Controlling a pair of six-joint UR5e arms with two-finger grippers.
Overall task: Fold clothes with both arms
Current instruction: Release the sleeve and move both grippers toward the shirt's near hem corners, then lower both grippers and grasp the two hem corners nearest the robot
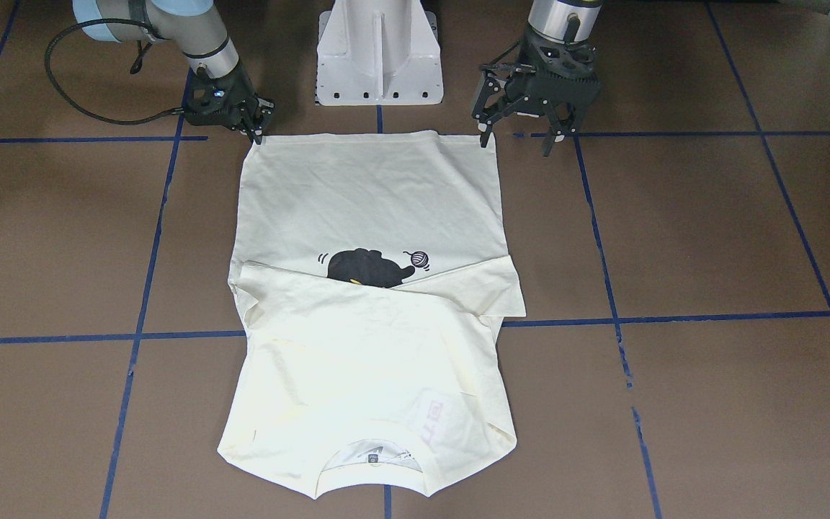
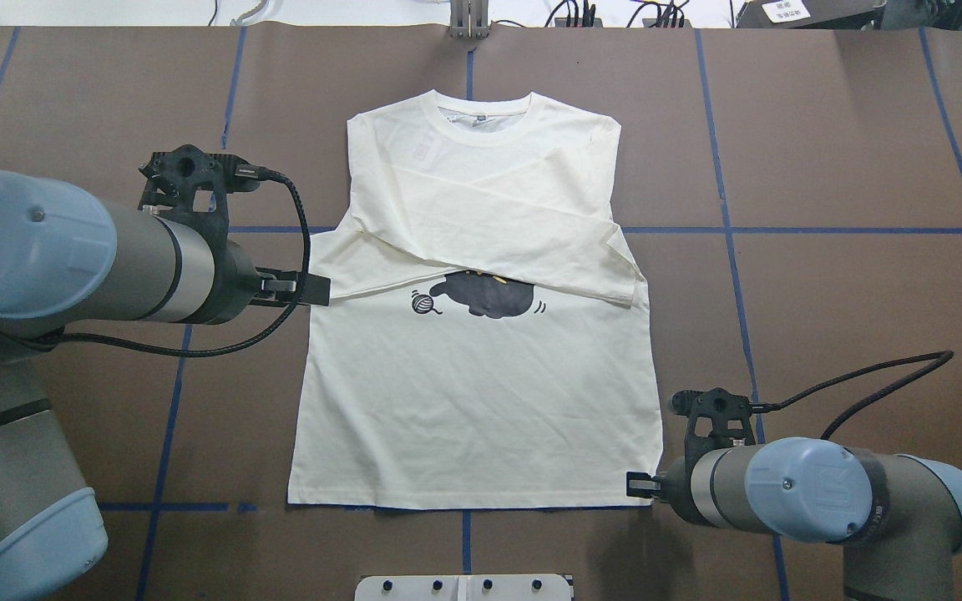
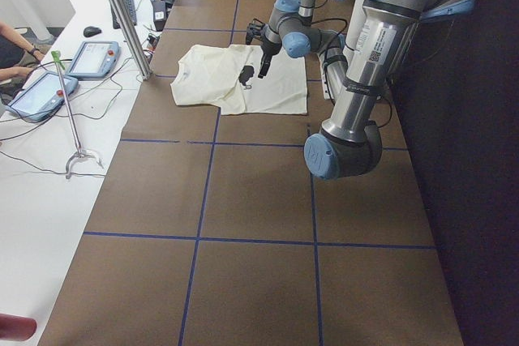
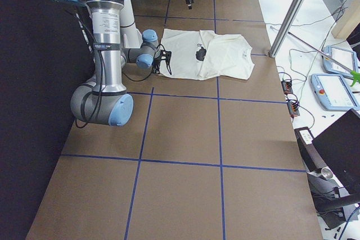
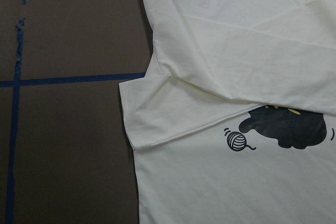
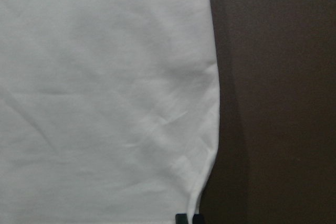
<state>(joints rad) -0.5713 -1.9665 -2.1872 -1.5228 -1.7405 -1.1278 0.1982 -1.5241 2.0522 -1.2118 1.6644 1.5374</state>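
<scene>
The cream T-shirt lies flat on the brown table, collar away from the robot, hem toward it. Both sleeves are folded across the chest and half cover the black cat print. My right gripper is down at the hem's right corner, shut on the cloth there; the right wrist view shows both fingertips at the shirt's edge. My left gripper hangs open above the table beside the shirt's left edge, holding nothing. From the left wrist, the folded sleeve and yarn ball appear well below.
The white pedestal stands just behind the hem, between the two arms. Blue tape lines cross the brown table. A white side table with tablets, a metal post and a person's arm lies beyond the collar side.
</scene>
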